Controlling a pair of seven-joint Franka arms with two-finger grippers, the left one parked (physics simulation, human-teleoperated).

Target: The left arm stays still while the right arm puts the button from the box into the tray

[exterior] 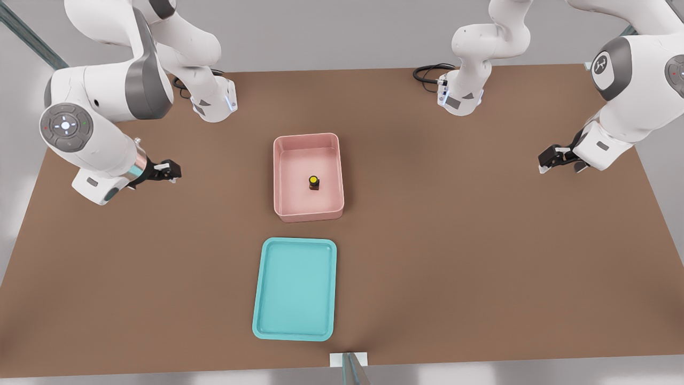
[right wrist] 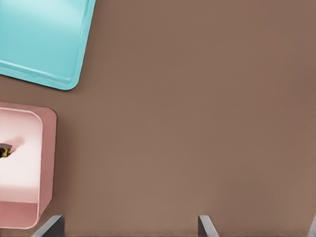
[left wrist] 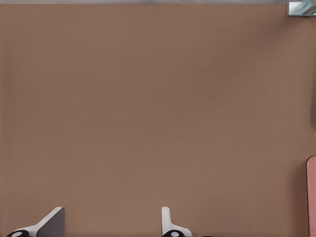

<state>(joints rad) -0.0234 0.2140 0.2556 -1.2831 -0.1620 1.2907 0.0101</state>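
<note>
Button [exterior: 313, 182] sits upright in the box [exterior: 308, 140]. Right arm's pincer [exterior: 165, 171], open and empty, hangs well aside over the surface [exterior: 481, 240]; it should descend straight between the walls.

Yellow-capped button [exterior: 313, 182] apparently upright inside pink box [exterior: 283, 176]; turquoise tray [exterior: 267, 299] empty, near it, apart.

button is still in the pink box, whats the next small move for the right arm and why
Probably swing the claw across over the box, stopping above the button. The button stands upright on the box floor, the tray holds nothing, and the claw hangs empty and open above bare table at the front view's left, well short of the box. The walls are tall, so approaching from above seems safest.
</note>
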